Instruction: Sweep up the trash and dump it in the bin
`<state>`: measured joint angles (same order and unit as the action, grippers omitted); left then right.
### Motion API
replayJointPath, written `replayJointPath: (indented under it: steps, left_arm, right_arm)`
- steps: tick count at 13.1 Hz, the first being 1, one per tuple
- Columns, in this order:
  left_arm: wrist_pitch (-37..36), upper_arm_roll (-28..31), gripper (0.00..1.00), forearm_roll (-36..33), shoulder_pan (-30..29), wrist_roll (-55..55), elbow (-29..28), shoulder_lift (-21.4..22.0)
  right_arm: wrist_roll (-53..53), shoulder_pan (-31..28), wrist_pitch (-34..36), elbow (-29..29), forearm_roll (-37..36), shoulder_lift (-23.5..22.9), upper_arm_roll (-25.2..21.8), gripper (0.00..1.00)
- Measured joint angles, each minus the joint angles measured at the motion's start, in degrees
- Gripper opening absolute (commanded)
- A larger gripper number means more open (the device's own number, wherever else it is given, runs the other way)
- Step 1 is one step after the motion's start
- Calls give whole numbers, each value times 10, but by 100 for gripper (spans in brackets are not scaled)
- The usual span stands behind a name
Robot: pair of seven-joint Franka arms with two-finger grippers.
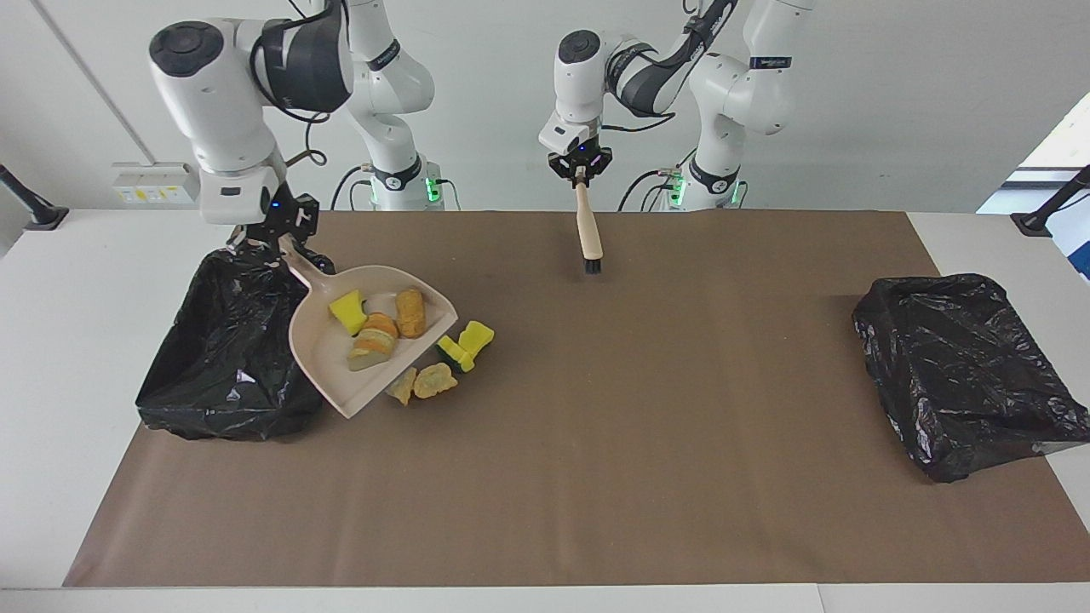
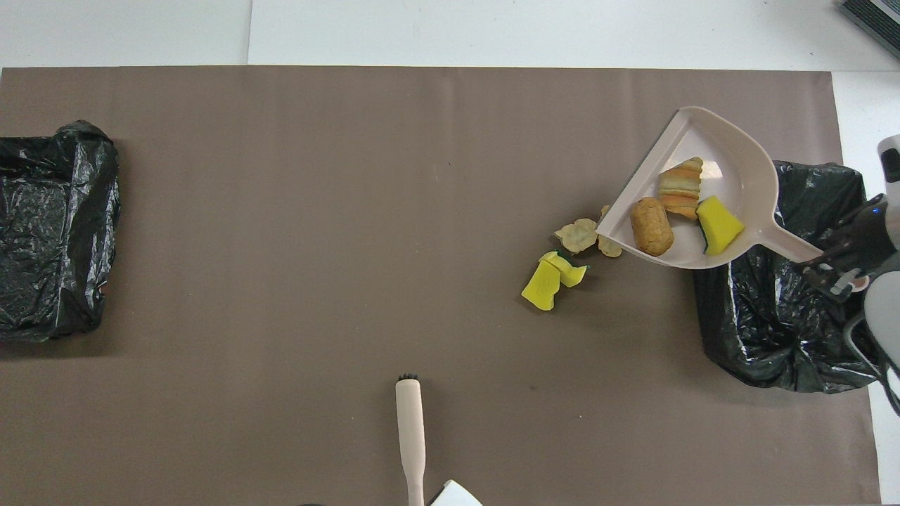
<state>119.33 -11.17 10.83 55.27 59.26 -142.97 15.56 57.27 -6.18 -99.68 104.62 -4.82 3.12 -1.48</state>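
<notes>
Trash, seven pieces, in two lots. Lot one: three pieces riding in the dustpan [image 1: 341, 358], namely a yellow sponge chunk [image 1: 347, 310], a striped pastry [image 1: 372, 340] and a brown bread roll [image 1: 410, 312]. Lot two: four pieces on the brown mat [image 1: 596, 477], just beside the pan's open lip: a yellow sponge chunk [image 1: 477, 335] touching a green-backed one [image 1: 452, 352], and two golden pastry bits [image 1: 434, 380], one partly hidden under the pan's edge.

Dustpan: beige, raised and tilted, its handle end over the black-lined bin [image 1: 230, 358] at the right arm's end of the table, its mouth out over the mat.

Right gripper [image 1: 274, 241]: clamped on the dustpan handle, above the bin's rim.

Left gripper [image 1: 580, 169]: closed on the brush [image 1: 588, 230], which hangs bristles-down above the mat near the robots; this arm waits.

Second lined bin [image 1: 962, 375]: at the left arm's end, apparently unused.

Progress, as judged: first load swept up and carried to the bin but not yet tipped; nothing visibly dumped. Remaining: tip these three, then sweep and dump the other four.
</notes>
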Motion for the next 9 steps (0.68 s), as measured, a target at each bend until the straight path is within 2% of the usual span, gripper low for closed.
replayJointPath:
  steps: [5,6,7,9]
  left_arm:
    - [28,0,0,3,15,0,-8,-28]
    - [30,0,3,3,15,0,-9,-31]
    - [32,0,15,3,15,0,-9,-32]
    - [32,1,27,3,15,0,-9,-32]
  right_arm:
    - [167,-126,-9,-4,-8,0,-8,0]
    - [197,-148,-22,-5,-24,0,-10,0]
    - [216,-163,-35,-6,-47,0,-12,0]
    - [229,-179,-56,-6,-101,0,-12,0]
